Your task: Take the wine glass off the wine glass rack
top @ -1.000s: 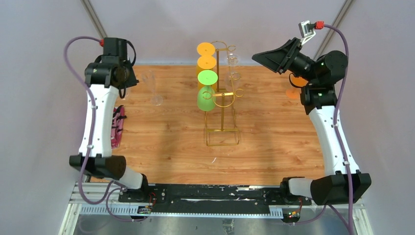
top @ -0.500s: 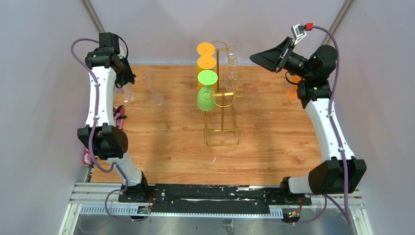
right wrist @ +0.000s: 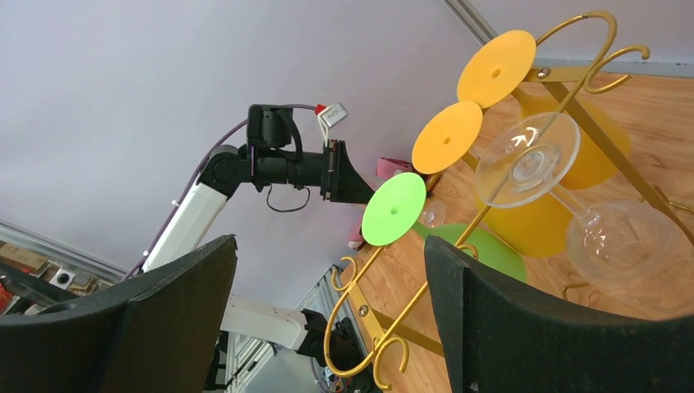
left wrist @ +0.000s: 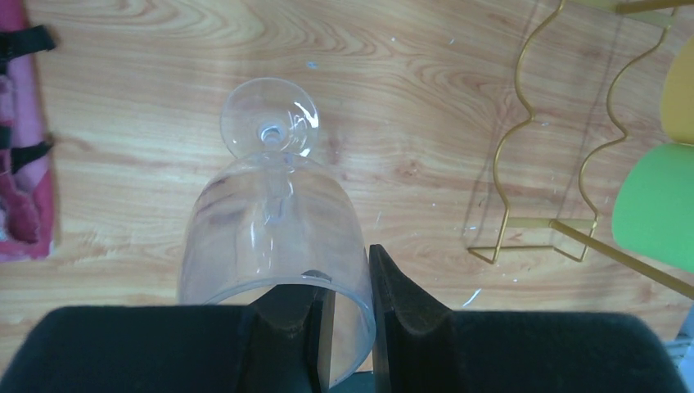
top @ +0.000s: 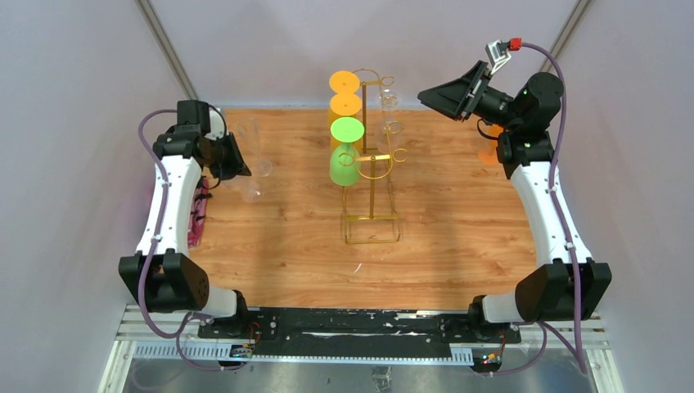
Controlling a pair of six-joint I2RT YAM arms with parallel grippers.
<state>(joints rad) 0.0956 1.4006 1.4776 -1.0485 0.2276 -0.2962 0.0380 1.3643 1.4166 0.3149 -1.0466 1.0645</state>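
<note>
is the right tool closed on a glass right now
No, the right tool stands wide open, and the clear wine glass hangs on the gold rack, ungripped.

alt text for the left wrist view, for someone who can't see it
The left gripper pinches the rim of a clear wine glass whose foot points away, over a wooden table. A gold wire rack stands at right, and a pink object lies at left.

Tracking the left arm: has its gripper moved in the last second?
Yes. The left gripper has moved down toward the table and slightly closer to the tall gold wire wine glass rack.
</note>
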